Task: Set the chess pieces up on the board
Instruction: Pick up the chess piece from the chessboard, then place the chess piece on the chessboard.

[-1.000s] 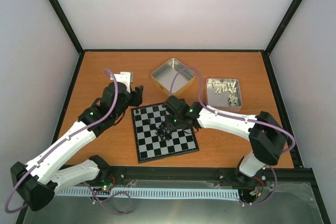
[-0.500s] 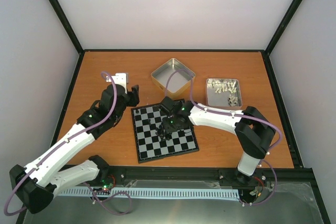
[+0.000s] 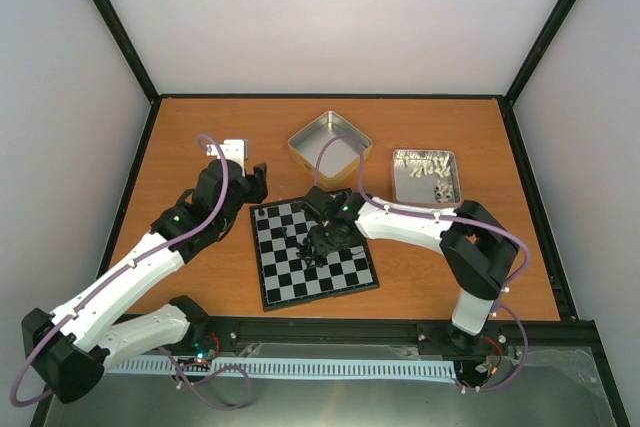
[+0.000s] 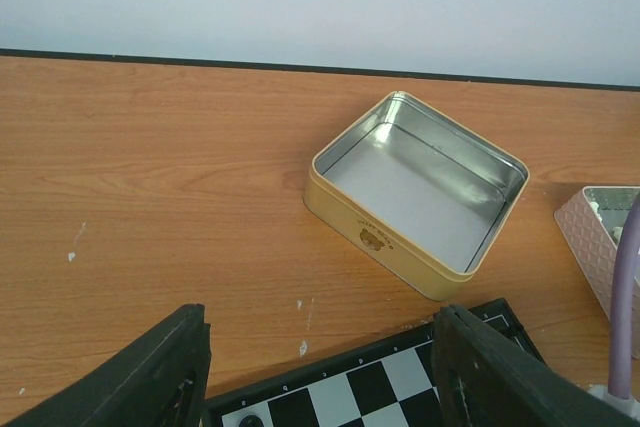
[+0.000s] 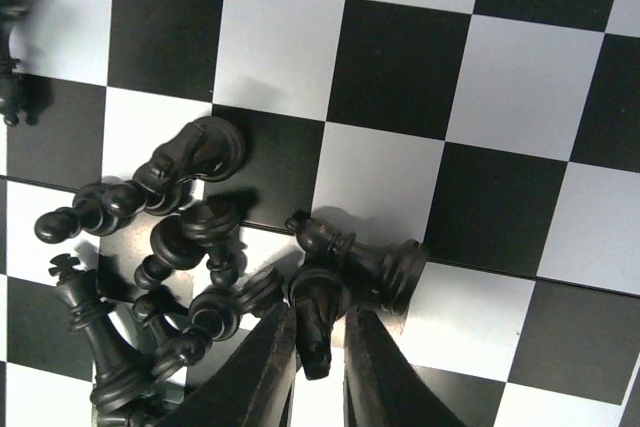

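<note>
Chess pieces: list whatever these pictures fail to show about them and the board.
- Top view: chess pieces piled on the board are too small to name; the right tool covers some.
- Right wrist view: the frame's bottom edge cuts off the pile's lower part; whether the tool grips the piece between its fingers is unclear.
- Left wrist view: only the board's far edge shows.

The board [image 3: 290,282] has black and light-grey checks inside a thin black rim. The chess pieces [image 5: 195,232] are glossy black. The table [image 4: 150,197] is orange-brown with wood grain. The far tin [image 4: 380,237] is pale yellow outside and silver inside. The right tin [image 3: 425,204] is silver, with whitish pieces [image 3: 420,162] in it. The arms [image 3: 130,275] are white with black joints and purple cables [image 4: 625,297].
</note>
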Available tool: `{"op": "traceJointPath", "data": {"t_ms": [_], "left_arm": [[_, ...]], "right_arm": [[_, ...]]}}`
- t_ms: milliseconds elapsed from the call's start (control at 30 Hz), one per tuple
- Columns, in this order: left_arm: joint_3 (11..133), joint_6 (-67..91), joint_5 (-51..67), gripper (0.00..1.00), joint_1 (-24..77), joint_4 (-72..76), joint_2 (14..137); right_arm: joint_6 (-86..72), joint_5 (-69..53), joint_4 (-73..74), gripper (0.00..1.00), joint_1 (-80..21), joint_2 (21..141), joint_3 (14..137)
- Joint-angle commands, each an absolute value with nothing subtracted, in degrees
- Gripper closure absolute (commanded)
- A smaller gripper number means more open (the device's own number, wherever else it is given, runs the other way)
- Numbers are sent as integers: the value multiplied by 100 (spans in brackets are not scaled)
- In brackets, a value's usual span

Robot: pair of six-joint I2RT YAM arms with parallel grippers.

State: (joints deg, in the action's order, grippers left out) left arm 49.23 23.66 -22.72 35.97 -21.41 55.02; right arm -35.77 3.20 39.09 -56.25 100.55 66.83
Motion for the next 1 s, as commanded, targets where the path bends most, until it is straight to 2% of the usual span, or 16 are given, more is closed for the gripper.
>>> {"op": "traceJointPath", "data": {"t_ms": [0, 133, 233, 433, 533, 667, 967], "left_arm": [[4948, 2426, -2315, 38, 3542, -2044, 5494], [4937, 2447, -2381, 38, 3538, -2064, 5463], [4925, 2455, -2411, 38, 3546, -2057, 5443], [4928, 2478, -2476, 38, 3541, -2068, 5433], [4926, 2576, -2662, 38, 3542, -2120, 5395], [5061, 2869, -3180, 38, 3533, -2522, 5379], [5044, 2707, -3165, 34, 3533, -2687, 4750]], "right_arm": [[-3536, 406, 3948, 87, -5660, 10160, 6829], [-3531, 380, 3980, 95, -5660, 10130, 6872], [-3526, 344, 3985, 97, -5658, 9952, 6887], [-3448, 275, 4062, 97, -5643, 9506, 7009], [-3632, 661, 4052, 97, -5622, 9427, 7121], [-3823, 1099, 4038, 96, -5477, 9625, 7369], [-3626, 1351, 3885, 96, -4991, 10281, 7975]]}}
